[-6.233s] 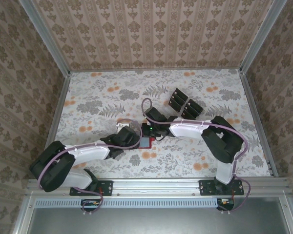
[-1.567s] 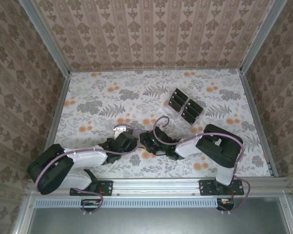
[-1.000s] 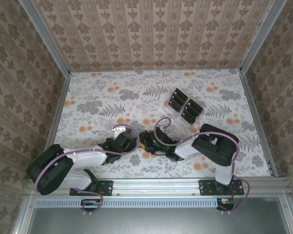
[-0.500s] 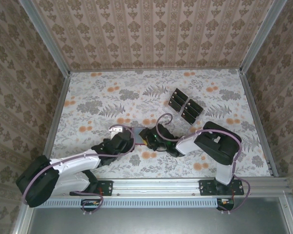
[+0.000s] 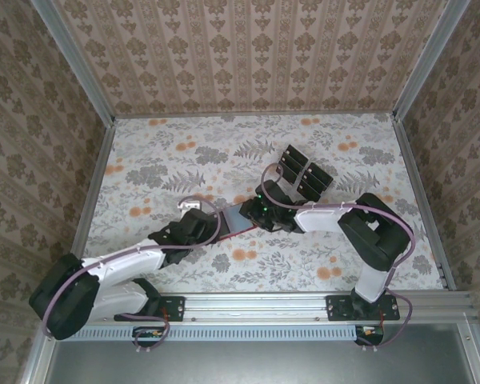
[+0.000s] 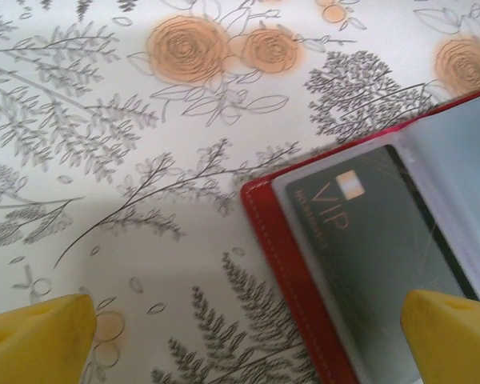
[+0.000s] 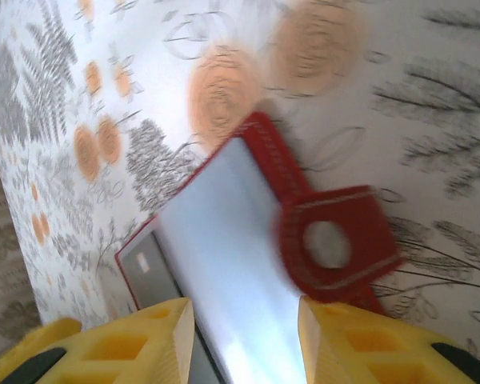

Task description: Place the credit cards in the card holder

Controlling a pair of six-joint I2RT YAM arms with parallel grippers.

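Observation:
The red card holder (image 5: 233, 218) lies open on the flowered table between my two grippers. In the left wrist view its red stitched edge (image 6: 266, 234) frames a clear sleeve with a dark "VIP" credit card (image 6: 368, 240) inside. My left gripper (image 6: 244, 340) stands wide open just left of the holder, one fingertip over the sleeve. My right gripper (image 7: 244, 336) has its jaws partly apart above the shiny sleeve, with nothing pinched that I can see. The snap tab (image 7: 328, 244) sticks out to the right. More dark credit cards (image 5: 302, 172) sit towards the back, just right of centre.
A clear tray (image 5: 281, 182) holds the loose cards behind the right arm. Patterned walls with metal rails (image 5: 86, 200) close in the table on three sides. Both arms (image 5: 128, 260) reach toward the middle from the near edge.
Both grippers have moved slightly apart. The right arm has drawn back a little, its gripper going right. The left arm has shifted slightly to the left. The right wrist view is blurred by motion.

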